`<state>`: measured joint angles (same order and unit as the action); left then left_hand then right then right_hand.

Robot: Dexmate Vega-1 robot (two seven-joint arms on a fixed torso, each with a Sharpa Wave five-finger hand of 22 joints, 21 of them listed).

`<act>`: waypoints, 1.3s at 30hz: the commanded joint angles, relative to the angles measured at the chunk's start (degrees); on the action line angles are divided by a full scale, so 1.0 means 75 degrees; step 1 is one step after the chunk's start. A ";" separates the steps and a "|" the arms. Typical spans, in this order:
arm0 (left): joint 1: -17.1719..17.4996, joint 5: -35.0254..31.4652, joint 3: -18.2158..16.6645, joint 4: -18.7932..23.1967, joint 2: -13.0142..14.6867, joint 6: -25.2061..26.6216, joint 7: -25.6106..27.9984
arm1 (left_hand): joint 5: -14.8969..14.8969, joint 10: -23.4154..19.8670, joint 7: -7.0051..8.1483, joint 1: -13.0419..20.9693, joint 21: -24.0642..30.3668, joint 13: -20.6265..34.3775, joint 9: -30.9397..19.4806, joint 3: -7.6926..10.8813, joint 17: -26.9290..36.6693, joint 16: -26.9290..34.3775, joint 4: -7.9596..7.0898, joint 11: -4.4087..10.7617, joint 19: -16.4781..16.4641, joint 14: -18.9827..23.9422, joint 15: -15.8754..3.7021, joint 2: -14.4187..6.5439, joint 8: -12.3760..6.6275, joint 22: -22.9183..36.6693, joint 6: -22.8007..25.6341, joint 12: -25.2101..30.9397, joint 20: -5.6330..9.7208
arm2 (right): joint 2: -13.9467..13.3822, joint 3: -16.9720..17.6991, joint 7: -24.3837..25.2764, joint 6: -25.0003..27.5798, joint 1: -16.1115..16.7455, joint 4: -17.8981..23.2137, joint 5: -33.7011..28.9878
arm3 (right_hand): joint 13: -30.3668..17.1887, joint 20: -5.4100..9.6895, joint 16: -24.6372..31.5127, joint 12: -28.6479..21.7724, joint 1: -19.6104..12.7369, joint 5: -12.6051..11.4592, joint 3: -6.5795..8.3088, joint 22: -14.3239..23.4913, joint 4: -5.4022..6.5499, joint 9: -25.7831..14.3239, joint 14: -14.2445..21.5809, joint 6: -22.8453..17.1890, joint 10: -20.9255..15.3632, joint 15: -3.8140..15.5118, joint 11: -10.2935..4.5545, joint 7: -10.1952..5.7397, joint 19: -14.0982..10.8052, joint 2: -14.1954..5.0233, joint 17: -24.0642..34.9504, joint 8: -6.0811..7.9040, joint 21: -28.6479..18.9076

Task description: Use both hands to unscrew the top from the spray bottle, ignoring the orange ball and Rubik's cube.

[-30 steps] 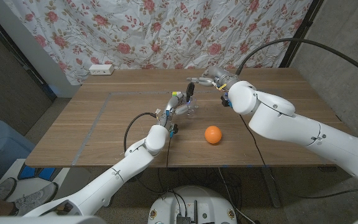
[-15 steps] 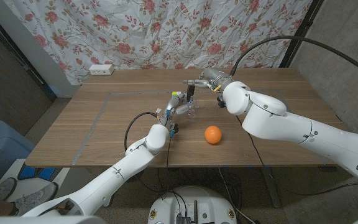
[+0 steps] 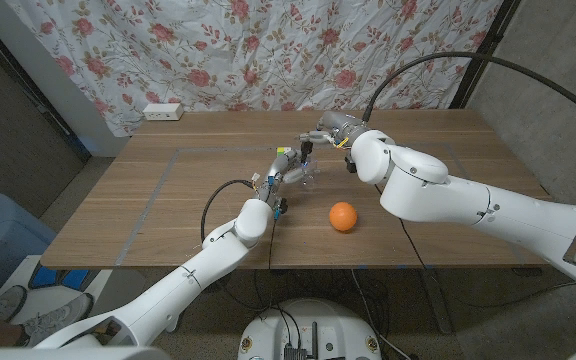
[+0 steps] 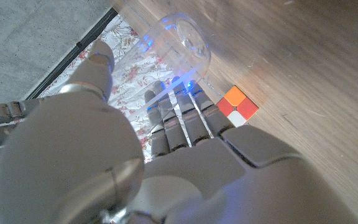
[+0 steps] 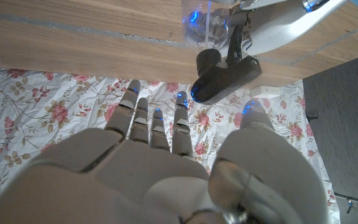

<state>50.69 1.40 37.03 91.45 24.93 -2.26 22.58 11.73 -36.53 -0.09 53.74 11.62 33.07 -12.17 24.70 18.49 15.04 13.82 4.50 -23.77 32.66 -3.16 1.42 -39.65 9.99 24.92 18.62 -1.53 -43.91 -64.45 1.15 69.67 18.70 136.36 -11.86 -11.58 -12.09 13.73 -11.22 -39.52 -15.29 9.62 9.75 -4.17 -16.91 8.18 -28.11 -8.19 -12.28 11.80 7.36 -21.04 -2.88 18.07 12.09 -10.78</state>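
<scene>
Right hand [image 3: 326, 130] closing in on spray bottle [image 3: 306, 172] trigger top [image 5: 225, 73].
Fingers spread, empty, nearer than before; left hand [image 3: 286, 168] gripping clear body; unscrewing not begun.

The clear plastic spray bottle [image 3: 306, 172] is standing near the middle of the table, toward its far edge, upright as far as the head view tells. Its black spray top [image 5: 224, 76] is sitting on the neck, trigger head pointing sideways.

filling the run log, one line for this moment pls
left hand holds spray bottle | right hand open by black top | top on
</scene>
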 commanded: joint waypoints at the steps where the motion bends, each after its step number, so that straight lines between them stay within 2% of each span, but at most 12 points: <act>1: -0.0030 0.0046 0.0010 -0.0025 -0.0025 0.0052 0.0003 | -0.0035 -0.0137 -0.0110 -0.1368 0.0017 0.0031 -0.0022 0.0641 0.0029 0.0010 -0.0572 0.0092 -0.0037 0.0072 -0.0347 -0.1455 -0.0006 0.0037 0.0458 0.0055 -0.0027 | 0.0082 -0.0341 -0.0157 0.0193 -0.0424 -0.0175 0.0184 | -0.0043 -0.0028 -0.0043 -0.0022 -0.0126 -0.0078 0.0052 0.0012 -0.0109 -0.0041 -0.0097 0.0014 0.0086 -0.0022 0.0024 -0.0077 0.0022 -0.0034 -0.0004 0.0052 0.0010; 3: -0.0041 0.0052 0.0018 -0.0048 -0.0021 0.0008 -0.0017 | -0.0036 -0.0128 -0.0113 -0.1374 0.0017 0.0032 -0.0022 0.0644 0.0025 0.0008 -0.0571 0.0082 -0.0039 0.0077 -0.0342 -0.1448 -0.0007 0.0037 0.0463 0.0051 -0.0027 | 0.0103 -0.0378 -0.0158 0.0233 -0.0478 -0.0196 0.0217 | -0.0044 -0.0028 -0.0062 -0.0025 -0.0219 -0.0094 0.0106 0.0011 -0.0194 -0.0044 -0.0134 0.0018 0.0099 -0.0012 0.0006 -0.0096 0.0039 -0.0061 -0.0013 0.0061 0.0012; 6: -0.0053 0.0069 0.0024 -0.0060 -0.0026 0.0007 -0.0032 | -0.0034 -0.0135 -0.0114 -0.1367 0.0017 0.0033 -0.0022 0.0655 0.0028 0.0007 -0.0569 0.0071 -0.0036 0.0070 -0.0346 -0.1461 -0.0005 0.0037 0.0466 0.0052 -0.0033 | 0.0116 -0.0439 -0.0173 0.0286 -0.0567 -0.0214 0.0275 | -0.0048 -0.0023 -0.0088 -0.0047 -0.0570 -0.0155 0.0299 0.0009 -0.0492 -0.0051 -0.0179 0.0027 0.0107 0.0001 0.0001 -0.0114 0.0092 -0.0140 -0.0042 0.0090 0.0016; 7: -0.0055 0.0067 0.0025 -0.0055 -0.0029 0.0028 -0.0027 | -0.0035 -0.0139 -0.0111 -0.1369 0.0017 0.0034 -0.0022 0.0653 0.0034 0.0011 -0.0573 0.0073 -0.0036 0.0069 -0.0345 -0.1467 -0.0008 0.0037 0.0474 0.0053 -0.0033 | 0.0112 -0.0456 -0.0164 0.0290 -0.0586 -0.0213 0.0289 | -0.0048 -0.0023 -0.0090 -0.0047 -0.0636 -0.0167 0.0335 0.0009 -0.0542 -0.0052 -0.0181 0.0032 0.0117 -0.0002 -0.0011 -0.0149 0.0099 -0.0154 -0.0047 0.0093 0.0015; 12: -0.0078 0.0080 0.0041 -0.0099 -0.0028 -0.0032 -0.0057 | -0.0036 -0.0134 -0.0112 -0.1372 0.0017 0.0036 -0.0022 0.0659 0.0039 0.0014 -0.0571 0.0073 -0.0035 0.0072 -0.0335 -0.1468 -0.0002 0.0037 0.0472 0.0049 -0.0035 | 0.0091 -0.0487 -0.0114 0.0311 -0.0646 -0.0198 0.0382 | -0.0049 -0.0015 -0.0096 -0.0056 -0.0980 -0.0246 0.0516 0.0008 -0.0736 -0.0059 -0.0192 -0.0006 0.0132 0.0018 -0.0034 -0.0233 0.0116 -0.0218 -0.0070 0.0131 0.0008; 17: -0.0079 0.0078 0.0042 -0.0084 -0.0048 0.0036 -0.0024 | -0.0035 -0.0127 -0.0119 -0.1384 0.0017 0.0039 -0.0023 0.0676 0.0036 0.0008 -0.0579 0.0066 -0.0035 0.0075 -0.0320 -0.1476 0.0001 0.0037 0.0477 0.0044 -0.0036 | 0.0036 -0.0404 -0.0055 0.0193 -0.0609 -0.0177 0.0503 | -0.0041 -0.0004 -0.0096 -0.0060 -0.1362 -0.0338 0.0697 0.0007 -0.0852 -0.0067 -0.0183 -0.0064 0.0139 0.0033 -0.0081 -0.0281 0.0105 -0.0228 -0.0098 0.0174 -0.0004; 22: -0.0075 0.0081 0.0049 -0.0088 -0.0052 0.0012 -0.0019 | -0.0035 -0.0135 -0.0128 -0.1394 0.0018 0.0039 -0.0023 0.0688 0.0035 0.0008 -0.0585 0.0068 -0.0036 0.0084 -0.0319 -0.1483 0.0002 0.0037 0.0484 0.0044 -0.0034 | -0.0007 -0.0332 -0.0005 0.0071 -0.0568 -0.0167 0.0560 | -0.0034 -0.0006 -0.0088 -0.0061 -0.1623 -0.0397 0.0813 0.0006 -0.0864 -0.0079 -0.0160 -0.0189 0.0146 0.0024 -0.0150 -0.0431 0.0084 -0.0225 -0.0117 0.0237 -0.0013; 25: -0.0064 0.0089 0.0052 -0.0087 -0.0049 -0.0009 -0.0025 | -0.0035 -0.0144 -0.0120 -0.1400 0.0019 0.0041 -0.0023 0.0695 0.0034 0.0010 -0.0589 0.0063 -0.0038 0.0094 -0.0330 -0.1489 0.0008 0.0037 0.0476 0.0046 -0.0032 | -0.0021 -0.0208 0.0139 -0.0033 -0.0426 -0.0150 0.0552 | -0.0027 0.0000 -0.0048 -0.0098 -0.1980 -0.0494 0.0990 0.0005 -0.0859 -0.0099 -0.0085 -0.0429 0.0052 0.0032 -0.0296 -0.0654 0.0051 -0.0300 -0.0126 0.0342 -0.0023; 29: -0.0053 0.0092 0.0063 -0.0089 -0.0060 -0.0007 -0.0020 | -0.0036 -0.0146 -0.0121 -0.1411 0.0019 0.0043 -0.0023 0.0700 0.0035 0.0015 -0.0594 0.0055 -0.0038 0.0112 -0.0324 -0.1490 0.0008 0.0037 0.0485 0.0046 -0.0036 | -0.0044 -0.0156 0.0206 -0.0133 -0.0348 -0.0145 0.0500 | -0.0024 0.0004 -0.0021 -0.0124 -0.2168 -0.0534 0.1078 0.0004 -0.0859 -0.0108 -0.0031 -0.0591 -0.0031 0.0050 -0.0353 -0.0751 0.0015 -0.0335 -0.0131 0.0406 -0.0032; 33: -0.0058 0.0091 0.0078 -0.0090 -0.0073 0.0001 -0.0024 | -0.0036 -0.0156 -0.0119 -0.1422 0.0020 0.0042 -0.0024 0.0715 0.0036 0.0011 -0.0599 0.0065 -0.0040 0.0110 -0.0324 -0.1497 0.0012 0.0037 0.0487 0.0046 -0.0033 | -0.0058 -0.0016 0.0367 -0.0327 -0.0148 -0.0144 0.0431 | -0.0019 0.0022 0.0031 -0.0145 -0.2429 -0.0575 0.1180 0.0004 -0.0853 -0.0114 0.0076 -0.0805 -0.0134 0.0168 -0.0508 -0.0940 -0.0087 -0.0349 -0.0137 0.0481 -0.0058; 36: -0.0073 0.0086 0.0091 -0.0112 -0.0080 -0.0027 -0.0039 | -0.0037 -0.0151 -0.0123 -0.1422 0.0021 0.0044 -0.0024 0.0719 0.0037 0.0012 -0.0595 0.0057 -0.0043 0.0112 -0.0334 -0.1494 0.0021 0.0037 0.0472 0.0043 -0.0033 | -0.0045 0.0073 0.0486 -0.0408 0.0000 -0.0146 0.0345 | -0.0015 0.0026 0.0085 -0.0179 -0.2587 -0.0589 0.1217 0.0002 -0.0834 -0.0088 0.0174 -0.1065 -0.0285 0.0295 -0.0614 -0.1193 -0.0186 -0.0325 -0.0133 0.0558 -0.0075; 39: -0.0095 0.0091 0.0100 -0.0133 -0.0081 -0.0042 -0.0069 | -0.0037 -0.0164 -0.0125 -0.1431 0.0021 0.0045 -0.0024 0.0732 0.0033 0.0009 -0.0598 0.0068 -0.0043 0.0120 -0.0327 -0.1497 0.0019 0.0037 0.0487 0.0046 -0.0032 | -0.0031 0.0189 0.0546 -0.0514 0.0142 -0.0166 0.0305 | -0.0013 0.0029 0.0124 -0.0184 -0.2709 -0.0593 0.1253 0.0001 -0.0841 -0.0071 0.0240 -0.1198 -0.0344 0.0378 -0.0704 -0.1291 -0.0242 -0.0323 -0.0126 0.0595 -0.0081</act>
<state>50.20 2.03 37.53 90.81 24.47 -2.15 22.43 11.73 -36.63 -0.01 53.63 11.62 33.29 -12.18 24.94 18.47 15.04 14.06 4.60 -23.77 32.86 -2.96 1.53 -39.20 9.99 25.40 18.66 -1.53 -44.12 -65.24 3.08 68.36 16.84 135.16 -8.36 -11.72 -11.97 14.31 -12.36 -59.03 -19.51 18.48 9.60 -10.59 -17.50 9.56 -35.87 -10.35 -9.92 7.12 -1.81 -22.01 -5.09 17.01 16.11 -11.05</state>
